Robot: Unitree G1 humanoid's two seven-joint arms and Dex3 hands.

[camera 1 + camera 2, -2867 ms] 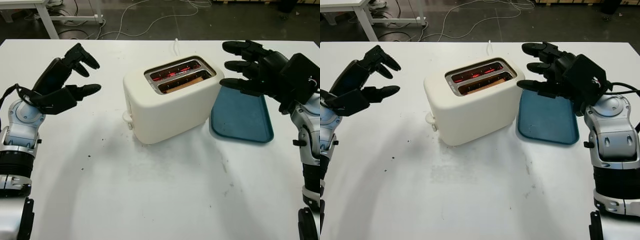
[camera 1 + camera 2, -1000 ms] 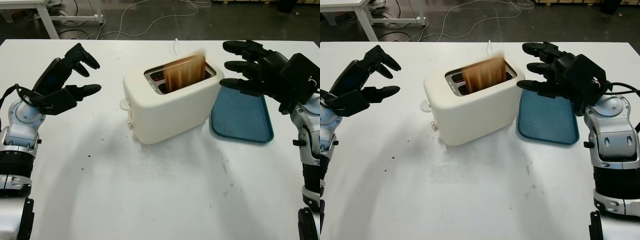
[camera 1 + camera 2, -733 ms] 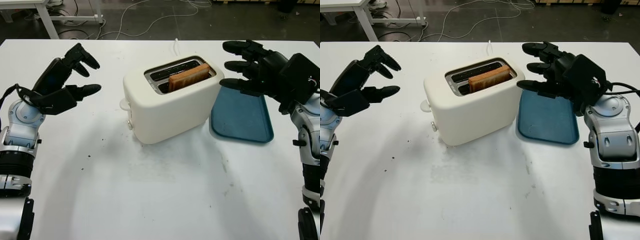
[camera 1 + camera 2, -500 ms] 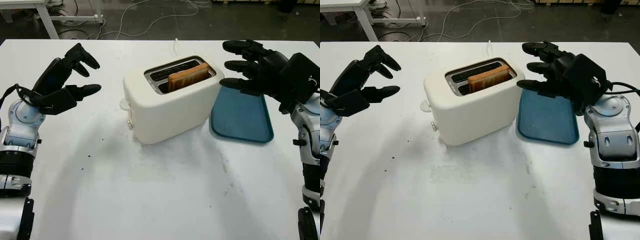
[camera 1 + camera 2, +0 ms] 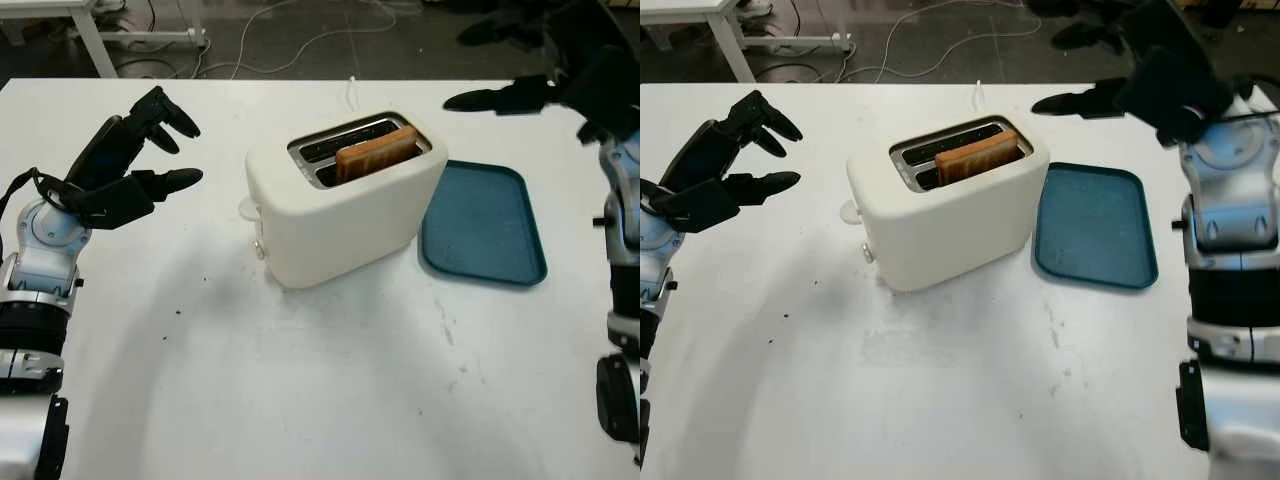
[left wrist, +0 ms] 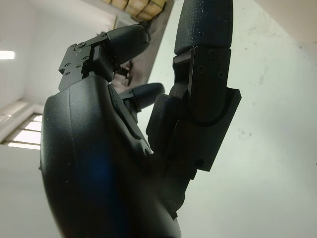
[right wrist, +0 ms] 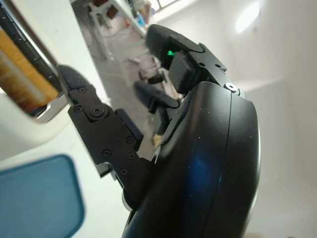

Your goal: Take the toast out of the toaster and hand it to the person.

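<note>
Toast (image 5: 377,154) is seen standing in the nearer slot of the cream toaster (image 5: 340,200), its browned top edge raised above the slot rim and tilted up toward the right end. The farther slot is seen as a dark opening, and whether anything sits in it cannot be told. The toaster is set at the middle of the white table (image 5: 300,390), turned at an angle, with its lever knob (image 5: 247,208) sticking out at its left end. A white cord (image 5: 352,90) is seen running from behind it toward the far table edge.

A blue tray (image 5: 483,224) is laid flat on the table just beside the toaster's right end, and nothing is held in it.

The right hand (image 5: 1130,75) is raised above the far right part of the table, behind the tray and well apart from the toast; it is released, with nothing grasped and one finger stretched toward the toaster side. In the right wrist view the toast and the slot rim are seen beyond a finger (image 7: 94,129).

The left hand (image 5: 130,165) is held above the table's left side, well apart from the toaster, released and grasping nothing.
</note>
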